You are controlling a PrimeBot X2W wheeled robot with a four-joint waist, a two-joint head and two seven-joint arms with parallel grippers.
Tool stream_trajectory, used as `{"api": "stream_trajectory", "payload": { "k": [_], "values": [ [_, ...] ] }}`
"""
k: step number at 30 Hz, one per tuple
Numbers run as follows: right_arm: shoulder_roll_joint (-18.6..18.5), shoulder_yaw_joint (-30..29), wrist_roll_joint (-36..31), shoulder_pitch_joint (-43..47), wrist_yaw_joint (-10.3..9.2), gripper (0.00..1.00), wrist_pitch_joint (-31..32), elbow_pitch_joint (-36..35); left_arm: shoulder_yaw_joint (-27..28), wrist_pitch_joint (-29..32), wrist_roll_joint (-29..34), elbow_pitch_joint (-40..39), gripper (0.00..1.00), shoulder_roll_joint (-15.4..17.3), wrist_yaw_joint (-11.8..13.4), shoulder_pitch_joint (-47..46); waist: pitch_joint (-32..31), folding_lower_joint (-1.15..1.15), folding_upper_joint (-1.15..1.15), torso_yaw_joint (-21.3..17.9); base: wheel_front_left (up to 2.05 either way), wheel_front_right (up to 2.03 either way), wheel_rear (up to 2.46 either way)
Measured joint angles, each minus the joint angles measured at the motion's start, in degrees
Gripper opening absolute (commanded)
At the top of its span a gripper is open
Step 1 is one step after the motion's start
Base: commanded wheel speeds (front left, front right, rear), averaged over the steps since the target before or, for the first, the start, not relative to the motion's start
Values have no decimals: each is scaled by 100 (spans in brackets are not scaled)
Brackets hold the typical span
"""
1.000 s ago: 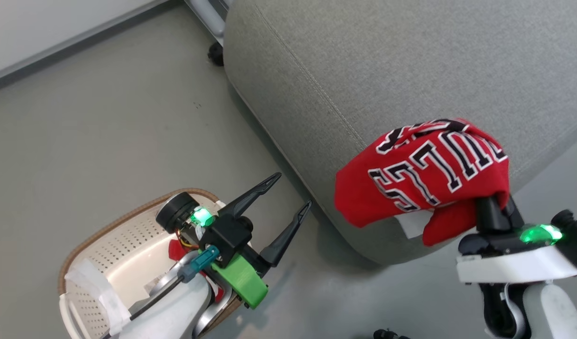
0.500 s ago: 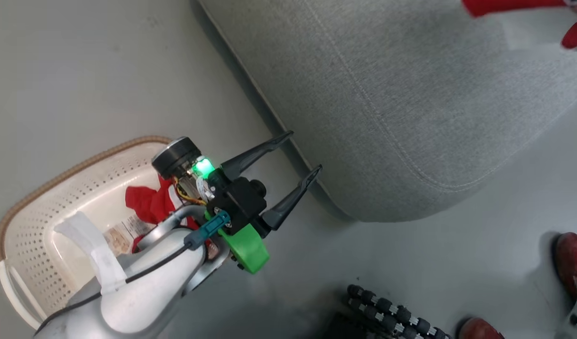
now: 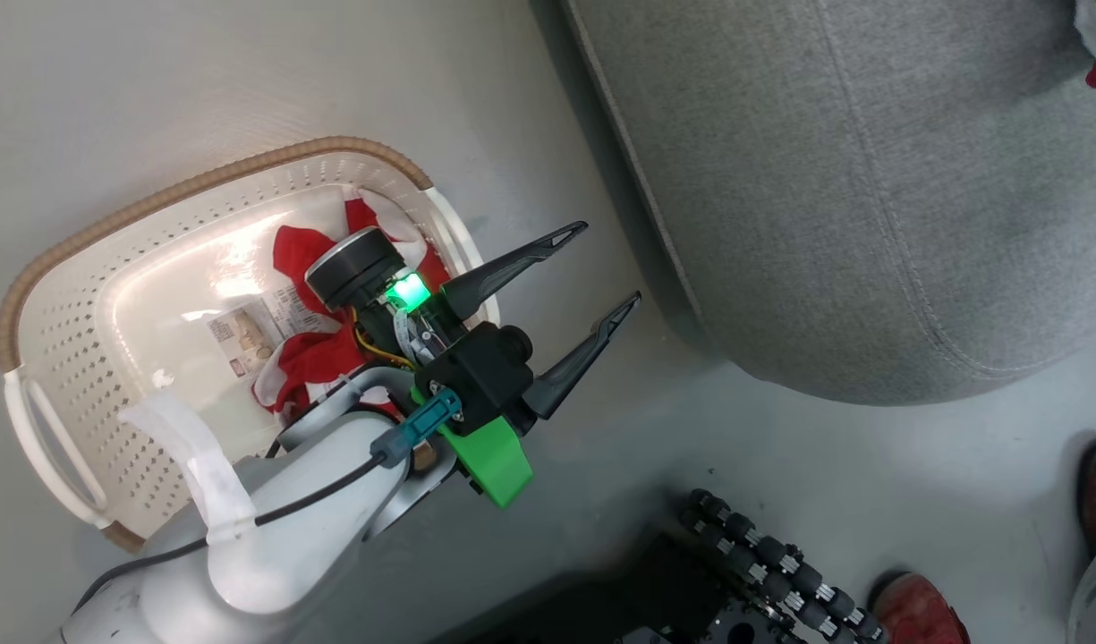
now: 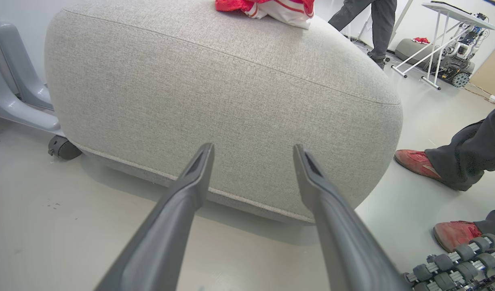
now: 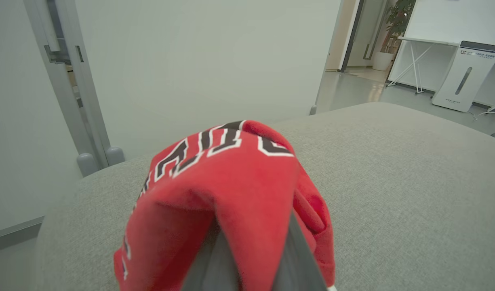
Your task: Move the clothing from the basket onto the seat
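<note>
Bright even indoor light, glare inside basket (image 3: 199, 183), clothing (image 5: 231, 182) blurred close-up

Pale grey forearm (image 3: 270, 546), black cable (image 3: 315, 488), green bracket (image 3: 492, 458), long dark fingers (image 3: 512, 265)

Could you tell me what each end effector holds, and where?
The right end effector pinches a bunched fold of the red clothing; the left end effector holds nothing.

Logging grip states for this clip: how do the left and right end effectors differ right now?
The left end effector is open and empty; the right end effector is shut on red clothing. The left hangs low by the basket, facing the seat side-on; the right is over its top. Both have two long dark fingers.
</note>
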Motion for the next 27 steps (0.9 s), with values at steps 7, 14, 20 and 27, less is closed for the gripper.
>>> {"api": "stream_trajectory", "payload": {
  "k": [7, 14, 20, 27],
  "values": [
    [417, -450, -145, 520, 1, 100, 0, -266, 74, -231, -102, 266, 100, -109, 90, 1, -27, 0, 0, 303, 0, 0, 0],
    [727, -177, -509, 1785, 1, 100, 0, -757, 246, -490, -221, 715, 100, -357, 391, 219, -489, -1, 0, 377, 0, 0, 0],
    [803, 887, -617, 2882, 1, 100, 0, -989, 877, -565, -571, 969, 100, -824, 749, 873, -1169, -2, 0, 460, 0, 0, 0],
    [828, 2078, -715, 3567, 1, 100, 0, -1033, 1973, -575, -557, 923, 100, -1350, 764, 1892, -2016, -2, 0, 792, 0, 0, 0]
  ]
}}
